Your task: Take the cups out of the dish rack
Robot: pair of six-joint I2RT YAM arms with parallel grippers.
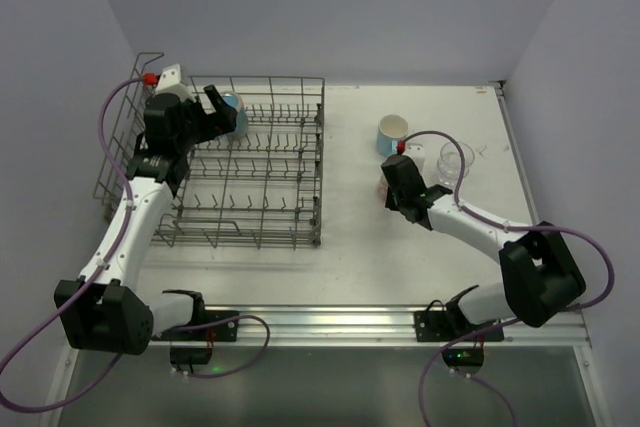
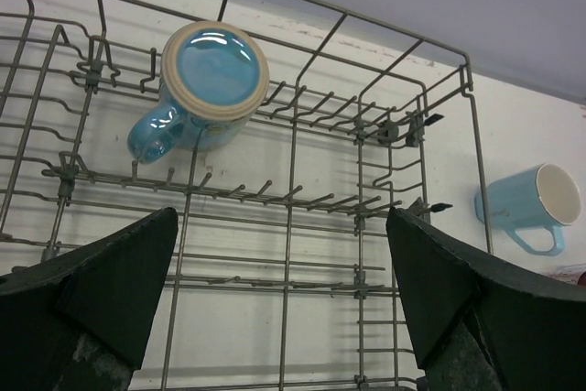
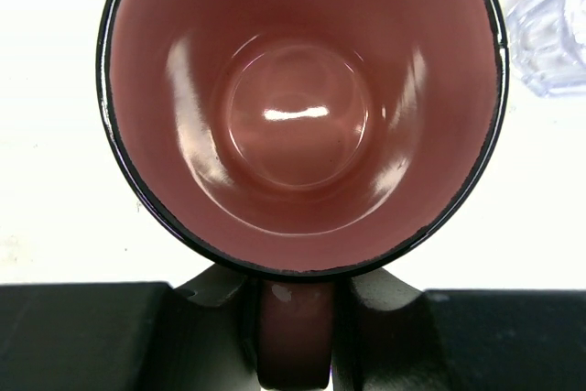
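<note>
**One mug in the rack, pink cup pinched by its handle**

The grey wire dish rack [image 1: 250,162] stood on the left of the white counter [image 1: 350,247], its taller looped side at the far left. The left tool [image 2: 279,254] hung over the rack's far rows, fingers spread wide and gripping nothing. Just beyond it a glossy blue mug [image 2: 206,80] sat upside down among the tines by the far wall, its tan-ringed base up.

To the right of the rack, a light blue cup [image 1: 392,132] with a white inside stood on the counter. The right tool [image 3: 293,318] was pinched on the handle of a pink cup [image 3: 298,107], dark at the rim. From above, the tool hid nearly all of that cup, and whether it touched the counter could not be told. A clear glass [image 1: 455,159] stood just beside it, cut off in the wrist view.
</note>
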